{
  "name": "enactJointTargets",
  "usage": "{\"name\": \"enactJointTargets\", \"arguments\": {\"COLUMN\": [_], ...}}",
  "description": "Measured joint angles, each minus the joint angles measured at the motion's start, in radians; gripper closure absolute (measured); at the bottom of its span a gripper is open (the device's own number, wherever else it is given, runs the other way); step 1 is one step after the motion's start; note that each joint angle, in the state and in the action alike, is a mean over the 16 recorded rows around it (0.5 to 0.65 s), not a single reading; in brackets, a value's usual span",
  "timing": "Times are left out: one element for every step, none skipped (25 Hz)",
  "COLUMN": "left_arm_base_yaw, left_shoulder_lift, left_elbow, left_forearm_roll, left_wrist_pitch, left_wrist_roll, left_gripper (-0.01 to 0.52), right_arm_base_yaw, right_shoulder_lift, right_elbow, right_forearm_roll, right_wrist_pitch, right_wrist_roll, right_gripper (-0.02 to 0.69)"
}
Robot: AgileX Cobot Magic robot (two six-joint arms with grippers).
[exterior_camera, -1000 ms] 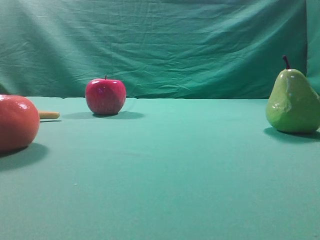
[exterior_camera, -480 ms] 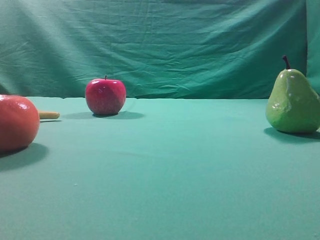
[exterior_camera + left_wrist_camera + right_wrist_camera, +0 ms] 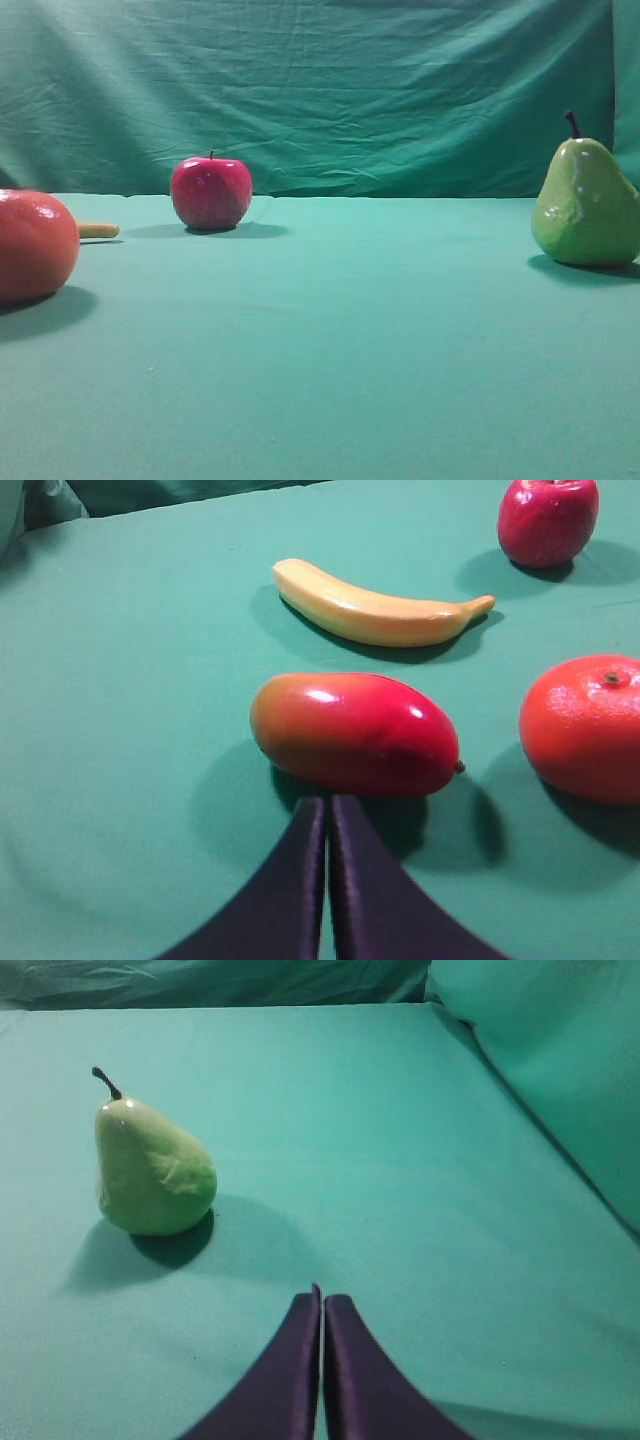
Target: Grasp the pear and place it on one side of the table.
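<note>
Pear [image 3: 153, 1168] stood upright near the worktop's [image 3: 330, 330] right edge, stem up, ahead and left of our right claw [image 3: 321, 1305], clearly the nearer one. We kept both claws pinched fully together, holding nothing; the left claw [image 3: 327, 815] pointed at a mango [image 3: 355, 733]. Neither arm showed in the high view, and the pear's far side stayed hidden.

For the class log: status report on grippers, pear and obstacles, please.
Left gripper shut, empty, near mango. Right gripper shut, empty, short of pear. Pear upright on table, untouched. Nothing between right gripper and pear.
</note>
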Motion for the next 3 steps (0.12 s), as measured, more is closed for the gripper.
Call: {"name": "enactJointTargets", "arguments": {"left_arm_base_yaw": [0.0, 0.0, 0.0], "left_shoulder_lift": [0.0, 0.0, 0.0], "left_elbow": [0.0, 0.0, 0.0], "left_forearm_roll": [0.0, 0.0, 0.0], "left_wrist_pitch": [0.0, 0.0, 0.0], "left_wrist_roll": [0.0, 0.0, 0.0], "left_gripper": [0.514, 0.514, 0.514], "right_arm_base_yaw": [0.0, 0.0, 0.0], "right_shoulder_lift": [0.0, 0.0, 0.0], "right_elbow": [0.0, 0.0, 0.0], "right_forearm_roll": [0.0, 0.0, 0.0], "right_wrist_pitch": [0.0, 0.0, 0.0], "right_wrist_roll": [0.0, 0.0, 0.0], "right_gripper": [0.665, 0.665, 0.665]}}
